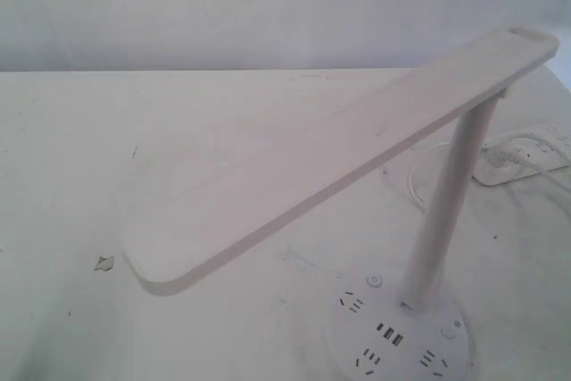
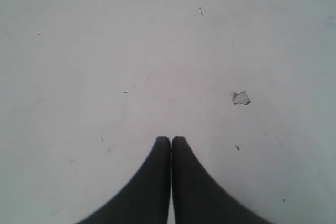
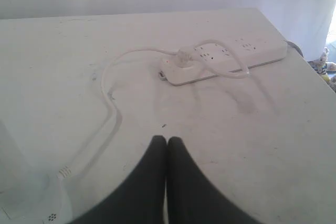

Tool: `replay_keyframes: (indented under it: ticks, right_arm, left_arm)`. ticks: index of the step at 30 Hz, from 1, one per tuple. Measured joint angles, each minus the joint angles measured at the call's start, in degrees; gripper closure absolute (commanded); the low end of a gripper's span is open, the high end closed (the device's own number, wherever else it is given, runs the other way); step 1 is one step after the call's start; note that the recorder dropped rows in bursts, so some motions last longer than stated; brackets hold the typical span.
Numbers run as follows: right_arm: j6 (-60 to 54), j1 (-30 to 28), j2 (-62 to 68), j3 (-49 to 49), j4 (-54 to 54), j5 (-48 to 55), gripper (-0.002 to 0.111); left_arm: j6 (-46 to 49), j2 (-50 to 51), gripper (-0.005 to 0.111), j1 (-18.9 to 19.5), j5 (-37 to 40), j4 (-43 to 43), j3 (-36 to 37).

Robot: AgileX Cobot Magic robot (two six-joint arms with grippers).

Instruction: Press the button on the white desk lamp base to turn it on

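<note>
White lamp (image 1: 339, 158) stands front right on a white surface (image 1: 80, 149), its long flat head reaching left over it. Round base (image 1: 393, 350) sits at the bottom edge of exterior view, pole (image 1: 446, 202) slanting up from it. Two small btns show: far button (image 1: 375, 281) left of pole foot, near button (image 1: 449, 332) to its right. Can't tell which is the switch. Left pincer (image 2: 170, 139) closed, empty, over bare surface. Right pincer (image 3: 166, 139) closed, empty, facing a power strip (image 3: 226, 59) & cord (image 3: 107, 95). Neither touches base. Best approach, prob.: use shut tips as one blunt finger, come in under the head, clear of pole, press straight down on btn centre, lightly, so base doesn't slide.
</note>
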Motion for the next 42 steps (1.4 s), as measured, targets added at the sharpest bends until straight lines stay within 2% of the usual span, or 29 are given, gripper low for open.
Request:
replay_keyframes:
  ticks: [35,42]
  right_arm:
    - [0.0,0.0,0.0,0.0,0.0,0.0,0.108]
    - [-4.9,0.0,0.0,0.0,0.0,0.0,0.108]
  left_arm:
    - [0.0,0.0,0.107,0.0,0.0,0.0,0.0]
    - [0.0,0.0,0.107,0.0,0.0,0.0,0.0]
